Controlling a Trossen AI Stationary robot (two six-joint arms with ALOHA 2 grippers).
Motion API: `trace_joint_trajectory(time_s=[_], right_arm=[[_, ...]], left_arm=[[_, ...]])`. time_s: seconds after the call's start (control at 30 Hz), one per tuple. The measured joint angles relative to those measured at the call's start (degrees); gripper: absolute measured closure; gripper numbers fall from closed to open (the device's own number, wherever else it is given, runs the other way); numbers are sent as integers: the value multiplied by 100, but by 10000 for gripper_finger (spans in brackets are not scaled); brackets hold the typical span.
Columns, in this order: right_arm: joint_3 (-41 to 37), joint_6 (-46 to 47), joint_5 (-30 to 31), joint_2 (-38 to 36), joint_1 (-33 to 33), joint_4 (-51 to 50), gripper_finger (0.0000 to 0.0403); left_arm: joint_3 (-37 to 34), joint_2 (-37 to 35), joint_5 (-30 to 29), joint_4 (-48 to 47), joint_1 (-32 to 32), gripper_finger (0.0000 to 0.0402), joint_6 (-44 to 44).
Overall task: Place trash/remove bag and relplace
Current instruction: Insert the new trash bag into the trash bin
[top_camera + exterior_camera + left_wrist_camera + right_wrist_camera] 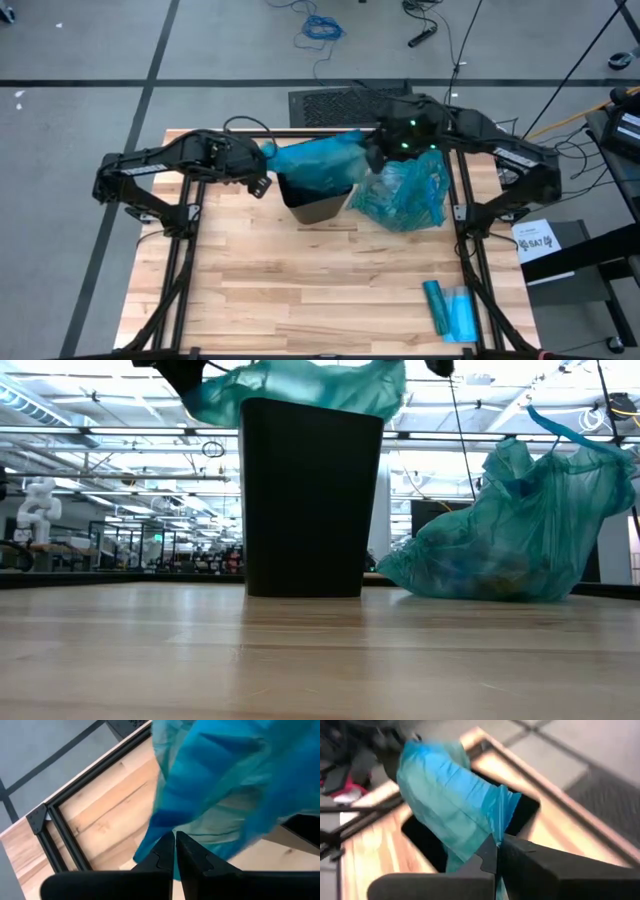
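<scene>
A black bin (320, 205) stands upright on the table at mid-back. A fresh teal bag (318, 160) is stretched above its mouth between my two grippers and droops over the rim (300, 395). My left gripper (174, 842) is shut on the bag's left end and my right gripper (496, 847) on its right end. A filled, crumpled teal bag (510, 540) lies on its underside on the table, right of the bin. The trash itself is hidden. My left gripper pinches a bunched edge of the fresh bag's left end (170, 827) between its two fingers, slanting down from the table's left. The plastic runs from the fingers toward the bin. My right gripper pinches the bag's gathered right end (492, 827) between its two fingers, slanting down from the table's right. The bag spans from there over the bin's mouth.
A roll of teal bags with a flat blue packet (450, 310) lies near the table's front right corner. The filled bag (405, 195) lies close against the bin's right side. Bare wooden table (300, 290) stretches in front of the bin.
</scene>
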Motion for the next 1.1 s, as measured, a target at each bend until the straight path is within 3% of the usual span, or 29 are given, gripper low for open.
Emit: trace_joint_trajectory(time_s=[0.2, 0.53, 0.7, 0.93, 1.1], right_arm=[[-2, 260, -15, -105, 471, -1288, 403], [-2, 327, -14, -54, 1223, -1497, 403], [-2, 270, 30, 209, 1274, -2070, 403], [-4, 8, 25, 813, 1242, -2113, 403], [-4, -1, -95, 1096, 1307, -2009, 403]], left_arm=[[0, 0, -79, 2, 0, 384, -2], [0, 0, -95, -32, 0, 384, 0], [1, -55, -99, -47, -35, 384, -13], [212, -232, -239, -44, -153, 384, 407], [186, -220, 99, -47, -149, 384, 730]])
